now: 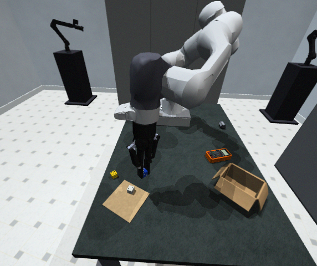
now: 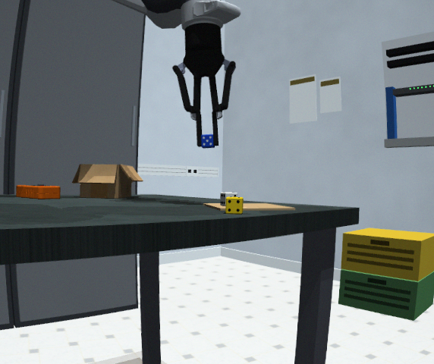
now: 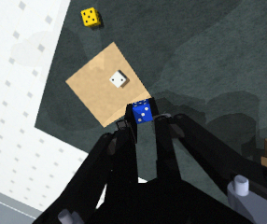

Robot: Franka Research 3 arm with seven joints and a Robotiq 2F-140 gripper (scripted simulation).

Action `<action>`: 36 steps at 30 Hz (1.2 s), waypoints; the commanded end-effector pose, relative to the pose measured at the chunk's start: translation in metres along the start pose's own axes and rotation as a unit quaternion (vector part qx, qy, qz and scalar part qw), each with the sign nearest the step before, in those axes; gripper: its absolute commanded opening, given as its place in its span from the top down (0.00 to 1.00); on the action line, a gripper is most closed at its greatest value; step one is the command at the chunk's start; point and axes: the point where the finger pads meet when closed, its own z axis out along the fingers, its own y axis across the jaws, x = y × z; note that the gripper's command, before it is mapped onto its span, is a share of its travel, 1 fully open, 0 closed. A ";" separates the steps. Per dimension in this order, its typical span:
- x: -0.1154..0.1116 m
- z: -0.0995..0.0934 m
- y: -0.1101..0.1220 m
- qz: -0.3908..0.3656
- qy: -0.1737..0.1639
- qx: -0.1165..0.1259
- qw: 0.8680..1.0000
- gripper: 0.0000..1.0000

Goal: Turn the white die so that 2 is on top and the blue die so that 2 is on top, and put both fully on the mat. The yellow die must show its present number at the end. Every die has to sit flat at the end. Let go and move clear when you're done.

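Observation:
My gripper (image 1: pixel 143 173) (image 2: pixel 208 143) (image 3: pixel 142 108) is shut on the blue die (image 1: pixel 145 172) (image 2: pixel 207 139) (image 3: pixel 143 113) and holds it high above the table. Its upward face shows 3; the face toward the exterior camera shows 5. The white die (image 1: pixel 130 189) (image 2: pixel 228 194) (image 3: pixel 118 78) sits flat on the tan mat (image 1: pixel 124 206) (image 2: pixel 268 205) (image 3: pixel 89 86), near one edge, with 2 on top. The yellow die (image 1: pixel 113 174) (image 2: pixel 234 205) (image 3: pixel 91 17) sits flat on the table beside the mat, with 5 on top. The blue die's underside is hidden.
An open cardboard box (image 1: pixel 236 189) (image 2: pixel 99 183) stands across the table. An orange multimeter (image 1: pixel 218 155) (image 2: pixel 38 192) lies behind it, and a small grey object (image 1: pixel 221 124) farther back. The mat and yellow die are near one side edge of the table.

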 end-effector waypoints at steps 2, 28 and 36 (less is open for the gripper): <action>-0.025 0.006 -0.004 0.086 0.009 -0.017 0.996 0.79; -0.127 0.032 -0.005 0.164 0.010 -0.036 0.986 0.79; -0.145 0.049 0.021 0.130 -0.145 -0.118 0.974 0.79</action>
